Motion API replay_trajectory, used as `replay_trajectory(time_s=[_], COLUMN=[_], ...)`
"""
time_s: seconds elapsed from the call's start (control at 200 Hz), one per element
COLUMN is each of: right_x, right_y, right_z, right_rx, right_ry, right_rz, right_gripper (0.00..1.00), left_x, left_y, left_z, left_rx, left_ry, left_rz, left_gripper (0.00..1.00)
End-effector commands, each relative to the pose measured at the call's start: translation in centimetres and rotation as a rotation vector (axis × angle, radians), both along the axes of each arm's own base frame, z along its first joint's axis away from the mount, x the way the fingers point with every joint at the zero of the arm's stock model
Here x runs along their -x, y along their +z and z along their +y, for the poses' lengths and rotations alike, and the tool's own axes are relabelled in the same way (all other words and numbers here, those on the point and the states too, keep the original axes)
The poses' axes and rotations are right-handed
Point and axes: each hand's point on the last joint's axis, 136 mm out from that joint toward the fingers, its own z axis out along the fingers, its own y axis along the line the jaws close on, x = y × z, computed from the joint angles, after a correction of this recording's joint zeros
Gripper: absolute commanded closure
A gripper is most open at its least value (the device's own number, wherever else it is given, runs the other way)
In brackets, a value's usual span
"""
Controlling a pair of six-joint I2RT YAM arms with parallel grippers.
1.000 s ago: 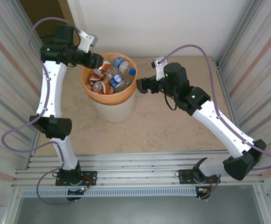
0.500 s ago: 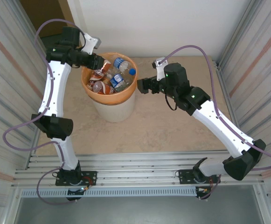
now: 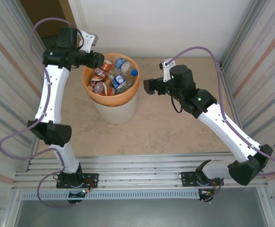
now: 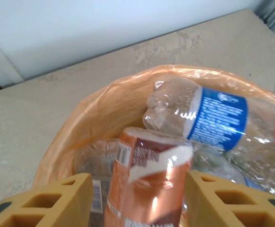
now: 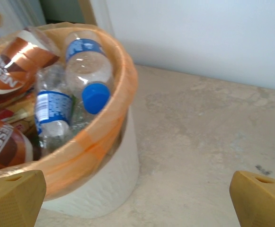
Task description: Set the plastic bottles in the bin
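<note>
We find the left pincer (image 3: 99, 60) released over the bin (image 3: 116, 111), jaws astride a brown-labelled bottle (image 4: 149, 189); the right pincer (image 3: 148, 87) stands wide, empty, beside the bin.

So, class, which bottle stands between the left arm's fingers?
The brown-labelled bottle, between the fingers; the bottle behind it is clear with a blue label.

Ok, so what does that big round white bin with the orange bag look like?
The round off-white plastic-looking bin stands upright on the beige table, toward the far left. A thin orange bag lines it and folds over the rim. Crumpled clear plastic bottles with blue or brown labels fill it nearly to the top.
</note>
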Motion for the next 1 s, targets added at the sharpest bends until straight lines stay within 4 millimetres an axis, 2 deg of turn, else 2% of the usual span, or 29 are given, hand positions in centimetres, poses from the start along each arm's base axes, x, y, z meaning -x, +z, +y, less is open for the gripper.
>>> replay_trajectory(time_s=[0.0, 0.125, 0.195, 0.281, 0.296, 0.406, 0.641, 0.671, 0.792, 0.992], right_x=[0.5, 1.1, 1.6, 2.2, 2.2, 3.0, 3.4, 3.8, 3.9, 4.0], right_y=[0.2, -0.3, -0.7, -1.5, -1.6, -2.9, -5.6, -5.2, -6.3, -7.5], right_z=[-3.4, -5.5, -6.6, -7.9, -8.2, -9.7, -12.4, -13.0, -14.0, -15.8], right_rx=[0.03, 0.065, 0.085, 0.106, 0.107, 0.108, 0.13, 0.112, 0.101, 0.077], right_ry=[-0.132, -0.201, -0.233, -0.266, -0.275, -0.317, -0.384, -0.395, -0.429, -0.498], right_rz=[-0.02, -0.032, -0.034, -0.023, -0.022, -0.023, 0.012, 0.0, 0.016, 0.047], right_gripper=[0.02, 0.02, 0.02, 0.02, 0.02, 0.02, 0.02, 0.02, 0.02, 0.02], left_x=[3.3, 6.4, 8.4, 10.7, 11.3, 14.2, 18.4, 18.7, 19.6, 19.7], left_y=[6.2, 8.0, 7.9, 6.8, 7.2, 5.1, -2.1, -3.0, -5.8, -9.8], left_z=[0.1, 1.6, 2.5, 3.7, 4.0, 6.2, 11.3, 11.7, 13.0, 14.9], left_rx=[0.07, 0.095, 0.112, 0.14, 0.149, 0.168, 0.185, 0.189, 0.192, 0.147], left_ry=[0.009, 0.075, 0.117, 0.183, 0.193, 0.309, 0.596, 0.62, 0.698, 0.803], left_rz=[-0.184, -0.278, -0.322, -0.361, -0.381, -0.406, -0.402, -0.4, -0.408, -0.373], left_gripper=[0.44, 0.36, 0.28, 0.19, 0.17, 0.09, 0.01, 0.01, 0.01, 0.01])
